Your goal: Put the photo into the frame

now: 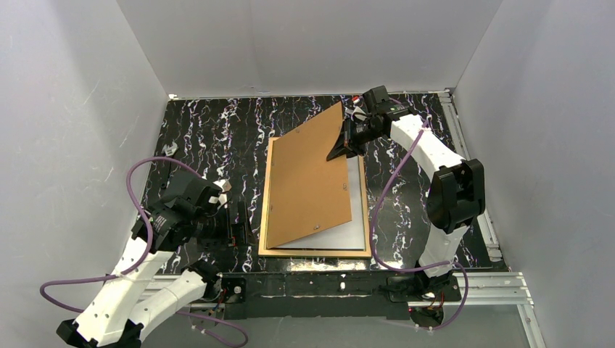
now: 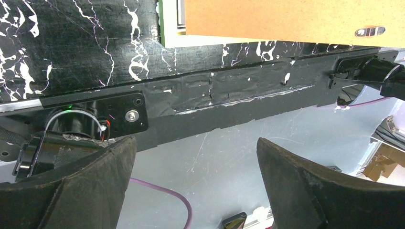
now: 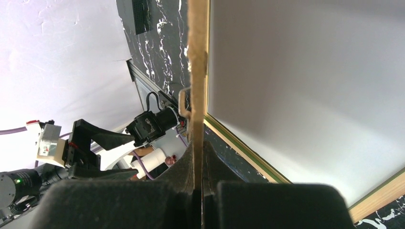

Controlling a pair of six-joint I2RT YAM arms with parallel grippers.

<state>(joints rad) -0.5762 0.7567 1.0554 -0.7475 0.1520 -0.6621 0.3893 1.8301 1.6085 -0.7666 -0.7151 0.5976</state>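
**Right gripper** (image 1: pixel 342 148): its fingers are pressed together on the right-hand edge of the brown backing board (image 1: pixel 308 181), near the board's far corner. In the wrist view the board's edge (image 3: pixel 197 71) runs straight up out of the clamped pads (image 3: pixel 210 164). The board is tilted. Its gripped side is raised, and its opposite long edge rests, away from this gripper, along the left side of the frame (image 1: pixel 315 253).

**The frame** lies flat on the black marbled table (image 1: pixel 210 138), below this gripper, with its tan back edge upward. A thin green line shows at its inner rim (image 3: pixel 248 153).

**The photo** (image 1: pixel 357 203) appears as a plain pale sheet inside the frame. It is directly beneath the gripper and the lifted board, and its printed side is not visible (image 3: pixel 310 86).

**Left gripper** (image 2: pixel 196 157): its fingers (image 2: pixel 110 162) are spread apart with nothing between them. It hovers near the table's front edge. The frame's near-left corner lies ahead of it and to its right, not touching it.
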